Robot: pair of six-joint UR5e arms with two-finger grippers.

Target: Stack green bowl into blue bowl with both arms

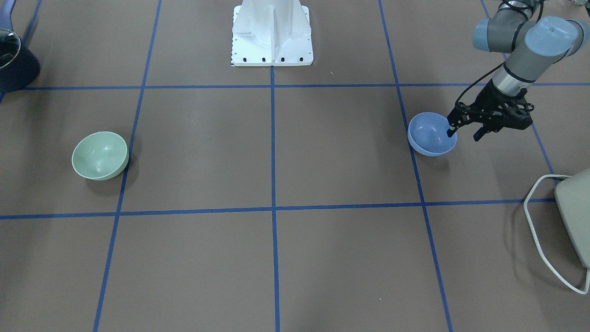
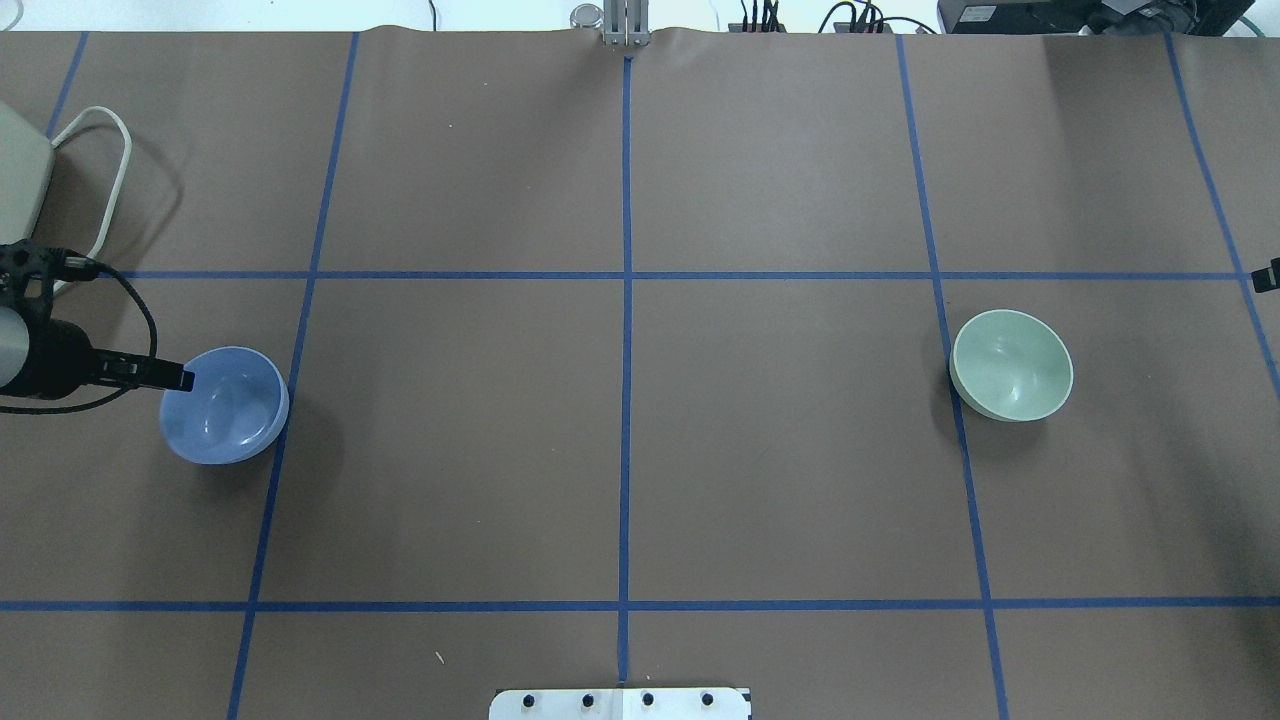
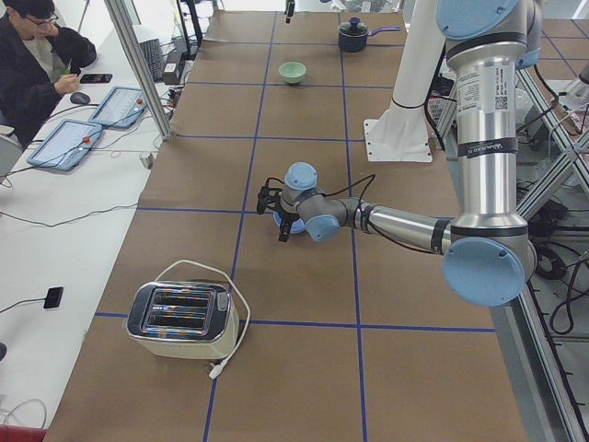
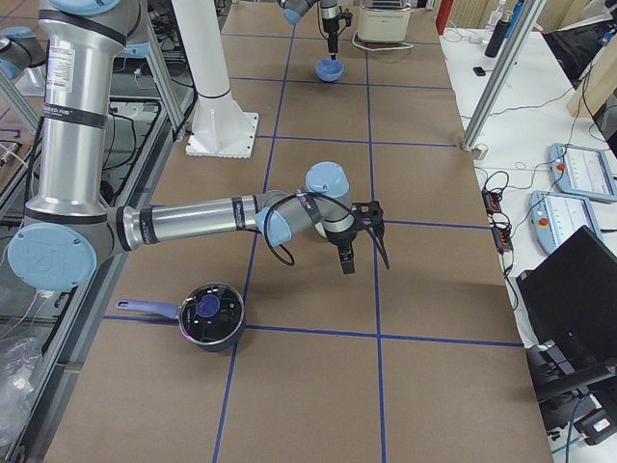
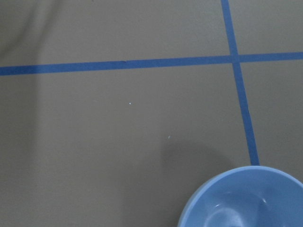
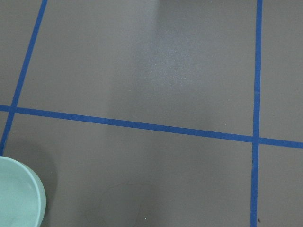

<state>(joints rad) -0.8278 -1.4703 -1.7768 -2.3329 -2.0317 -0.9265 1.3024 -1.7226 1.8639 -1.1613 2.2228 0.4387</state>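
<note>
Left gripper [image 1: 463, 135] astride the blue bowl [image 1: 428, 138] rim, green bowl [image 1: 99, 154] far across

The left gripper's jaws stand spread, one finger inside the smooth, round, matte bowl and one outside its arm-side wall. The twin green bowl sits upright, well apart, inboard of the right gripper [image 4: 364, 241], which is fully open.

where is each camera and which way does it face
Front-facing: across table, facing white base; left hand at blue bowl.
Overhead: behind that base, looking down; shares blue bowl, green bowl with front-facing.
Exterior left: table end, left arm near.
Exterior right: opposite end, right arm near.
Left wrist: down on blue bowl.
Right wrist: down on green bowl.
</note>
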